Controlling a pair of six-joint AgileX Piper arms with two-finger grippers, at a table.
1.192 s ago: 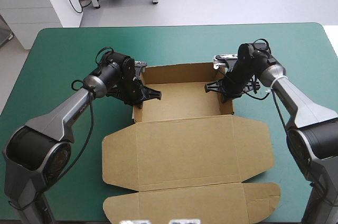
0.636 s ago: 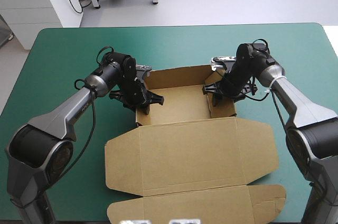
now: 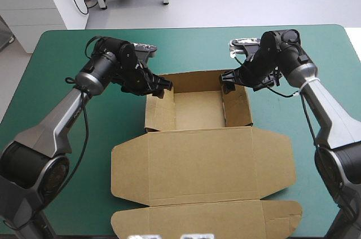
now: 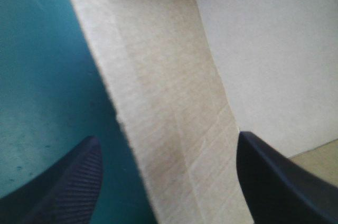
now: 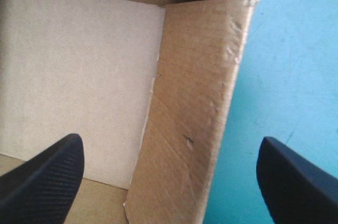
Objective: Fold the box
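From the high view, finds the box (image 3: 197, 154) in the middle of the teal-green cover (image 3: 67, 53), as an open tray with walls raised toward the far edge and the lid (image 3: 203, 166) flat toward the near one, a narrower flap (image 3: 208, 219) past it; places the left gripper (image 3: 162, 87) at the tray's far left corner and the right gripper (image 3: 227, 83) at its far right corner, without settling the width of either opening; hides part of each far corner beneath the grippers there; learns the rest only from the wrists; in the left wrist view, shows the left gripper (image 4: 166, 147) spread wide and holding nothing, black fingers (image 4: 74, 182) well apart, the left side wall (image 4: 169, 118) upright between them, cover on one side and pale tray floor (image 4: 264, 49) on the other; in the right wrist view, shows the right gripper (image 5: 169, 145) equally wide and empty, astride the right side wall (image 5: 195, 92), dented and frayed at its far corner; reads throughout as matte brown corrugated board with faint ribbing, creases and ragged cut edges; fine ridged texture on the fingers' inner faces.
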